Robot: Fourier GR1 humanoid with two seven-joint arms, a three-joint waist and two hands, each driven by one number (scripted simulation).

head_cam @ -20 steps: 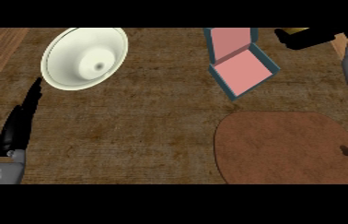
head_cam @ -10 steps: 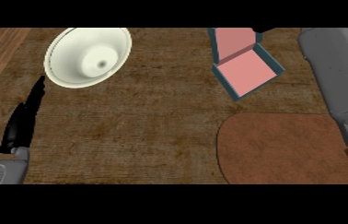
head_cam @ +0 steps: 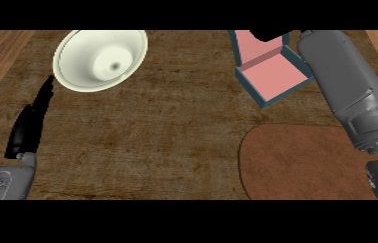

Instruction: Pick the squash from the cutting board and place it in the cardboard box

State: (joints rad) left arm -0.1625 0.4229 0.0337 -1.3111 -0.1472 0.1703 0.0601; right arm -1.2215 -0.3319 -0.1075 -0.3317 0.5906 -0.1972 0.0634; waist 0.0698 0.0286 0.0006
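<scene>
Right hand [head_cam: 269, 35] over the cardboard box [head_cam: 272, 76] near the counter's [head_cam: 170, 132] far right edge, mostly cut off; fingers' state cannot be told. Squash not visible; cutting board [head_cam: 303, 162] bare at the near right corner. Left hand [head_cam: 29, 122] resting at the left edge, fingers straight; bowl [head_cam: 100, 59] at the far left.

Your left hand [head_cam: 29, 124] is at the left edge of the view. It is black and its fingers are straight, pointing up and a little to the right. The grey left forearm [head_cam: 13, 183] shows just below it, in the bottom left corner.

Your right forearm [head_cam: 343, 87] is big and grey. It runs up the right side of the view. Your right hand [head_cam: 270, 35] is at the very top, and you see only a small black bit of it, so you cannot tell how its fingers are.
</scene>
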